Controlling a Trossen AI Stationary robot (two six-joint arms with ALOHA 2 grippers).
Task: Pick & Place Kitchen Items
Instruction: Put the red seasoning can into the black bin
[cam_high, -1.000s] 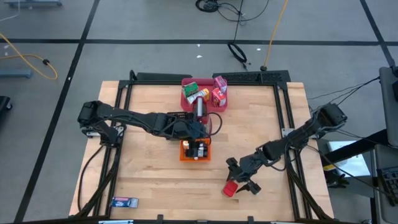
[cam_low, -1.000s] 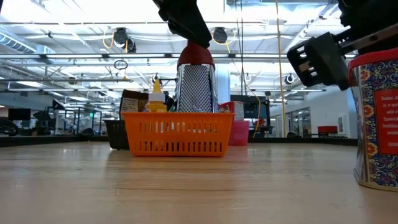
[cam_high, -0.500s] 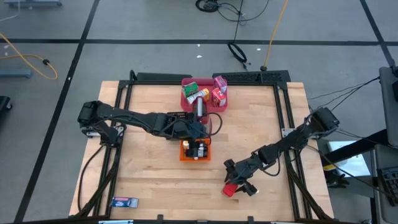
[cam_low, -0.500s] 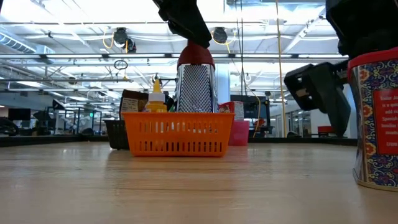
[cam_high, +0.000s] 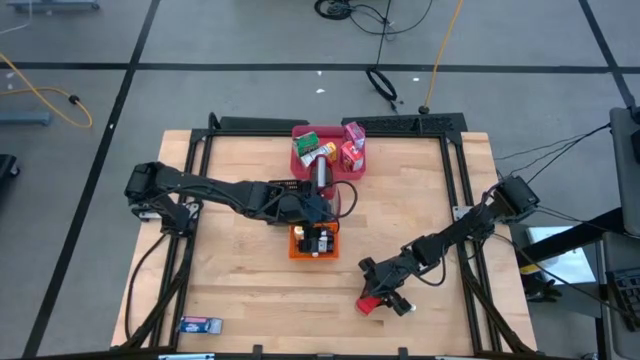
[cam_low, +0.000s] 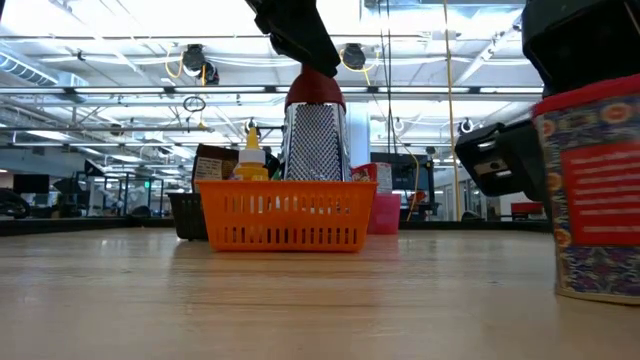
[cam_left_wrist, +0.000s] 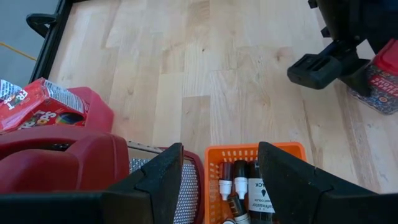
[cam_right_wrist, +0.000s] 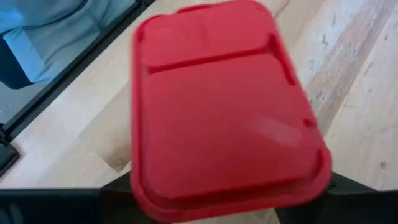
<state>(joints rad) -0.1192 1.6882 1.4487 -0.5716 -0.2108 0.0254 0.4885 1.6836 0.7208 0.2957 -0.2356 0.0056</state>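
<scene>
The red box (cam_high: 369, 305), a patterned tin with a red lid (cam_right_wrist: 224, 106), stands near the table's near right. My right gripper (cam_high: 383, 292) is down over it and closing on it. My left gripper (cam_high: 322, 208) hangs open above the orange basket (cam_high: 313, 243), which holds dark bottles (cam_left_wrist: 245, 190). The red-and-silver grater (cam_low: 318, 140) stands beside that gripper's fingers (cam_left_wrist: 163, 177). Green, pink and red cartons (cam_high: 348, 150) sit in the pink tray (cam_high: 298, 152) at the far side. My right gripper (cam_right_wrist: 233, 186) has the red box between its two fingers, one at each side wall just under the lid. It comes from above, slanting in from the table's right. One finger (cam_low: 500, 160) lies against the box's upper side wall (cam_low: 548, 170). The box leans slightly, its base (cam_low: 600, 290) at the table. My left gripper (cam_left_wrist: 221, 146) has nothing between its fingers; whether one finger touches the grater's red top (cam_left_wrist: 68, 165) I cannot tell.
A small flat packet (cam_high: 198, 324) lies at the near left corner. Black frame rails (cam_high: 455, 200) run along the table's sides. Bare wood lies left of the orange basket and between it and the red box.
My right gripper has moved down and a little toward the table's left, closing in over the red box. In the low view the box now leans and has shifted sideways from where it stood.
</scene>
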